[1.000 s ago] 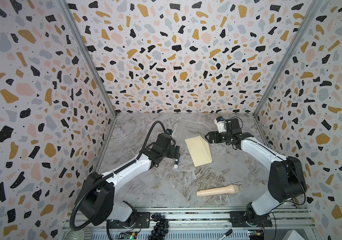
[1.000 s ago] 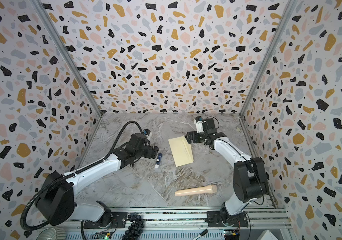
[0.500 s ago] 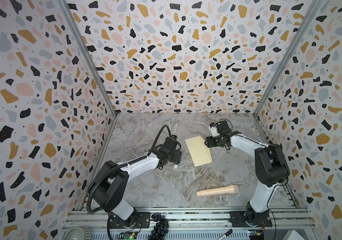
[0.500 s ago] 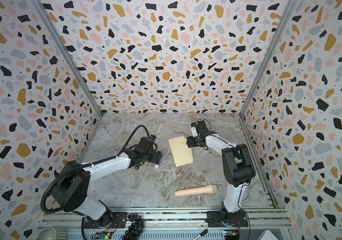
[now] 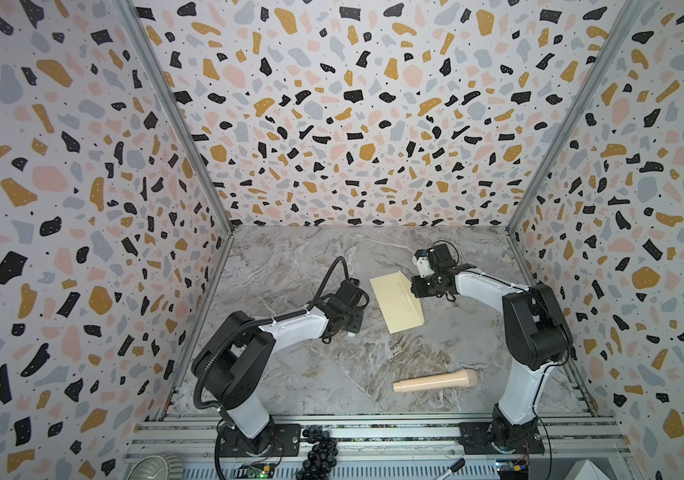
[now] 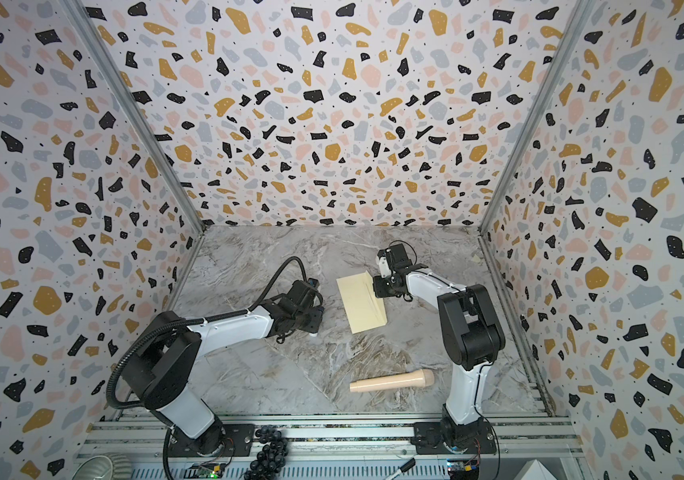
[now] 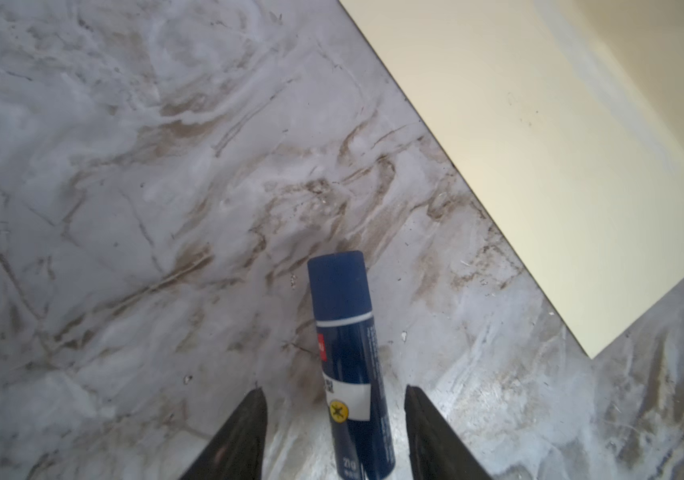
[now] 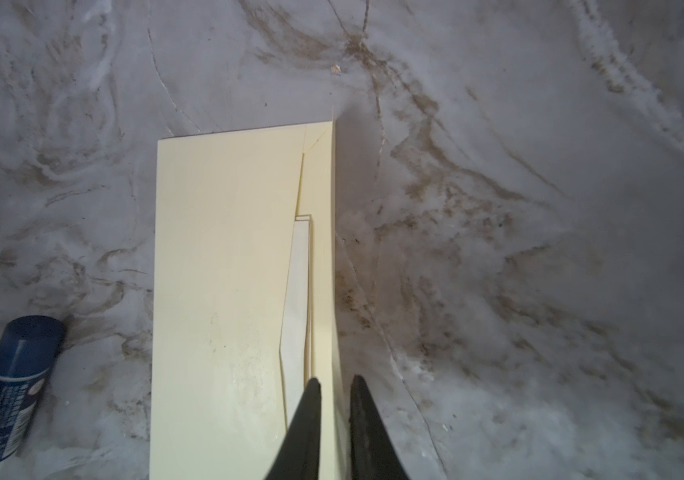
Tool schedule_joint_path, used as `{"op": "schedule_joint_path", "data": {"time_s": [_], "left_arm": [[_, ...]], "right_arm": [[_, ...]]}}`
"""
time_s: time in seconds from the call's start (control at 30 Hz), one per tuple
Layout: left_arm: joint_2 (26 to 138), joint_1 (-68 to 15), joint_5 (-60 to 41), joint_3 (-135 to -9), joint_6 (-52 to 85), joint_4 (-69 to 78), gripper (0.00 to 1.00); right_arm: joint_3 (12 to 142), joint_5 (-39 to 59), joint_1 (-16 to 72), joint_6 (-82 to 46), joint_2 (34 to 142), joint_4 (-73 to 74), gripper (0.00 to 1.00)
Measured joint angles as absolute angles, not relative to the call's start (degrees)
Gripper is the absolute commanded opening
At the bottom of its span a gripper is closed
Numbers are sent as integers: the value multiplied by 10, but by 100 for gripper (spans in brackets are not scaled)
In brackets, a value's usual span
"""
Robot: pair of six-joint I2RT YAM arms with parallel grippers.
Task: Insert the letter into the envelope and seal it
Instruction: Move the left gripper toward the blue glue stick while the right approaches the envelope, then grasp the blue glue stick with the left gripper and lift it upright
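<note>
The pale yellow envelope [image 5: 396, 301] [image 6: 363, 301] lies flat mid-table, with its flap [image 8: 325, 249] standing up along the right-hand edge. My right gripper [image 8: 335, 380] [image 5: 415, 286] is nearly shut around that flap near its end. A pale strip of the letter [image 8: 296, 291] with a thin line border shows inside the envelope's mouth; the remainder is hidden. My left gripper [image 7: 334, 390] [image 5: 350, 328] is low on the table left of the envelope [image 7: 539, 145]. It is open, with a blue glue stick [image 7: 344, 332] [image 8: 15, 374] lying between its fingers, a gap on each side.
A beige toy microphone [image 5: 435, 381] [image 6: 392, 381] lies near the front of the table, right of centre. Patterned walls close in the left, back and right sides. A bunch of black beads [image 5: 319, 449] sits on the front rail.
The right gripper came in to the envelope's raised flap and narrowed around it. The left gripper dropped lower over the glue stick and its jaws narrowed around it.
</note>
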State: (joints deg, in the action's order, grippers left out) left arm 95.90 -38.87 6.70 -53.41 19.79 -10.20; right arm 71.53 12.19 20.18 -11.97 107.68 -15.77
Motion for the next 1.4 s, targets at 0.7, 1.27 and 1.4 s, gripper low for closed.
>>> {"op": "schedule_joint_path", "data": {"time_s": [0.7, 1.27, 1.4], "left_arm": [[1011, -394, 81, -535, 189, -76, 24], [896, -394, 72, -524, 135, -22, 0], [804, -395, 60, -500, 109, 46, 0]], "right_arm": [[683, 133, 173, -178, 1060, -128, 31], [702, 141, 156, -166, 953, -150, 73], [735, 189, 156, -154, 910, -157, 76]]}}
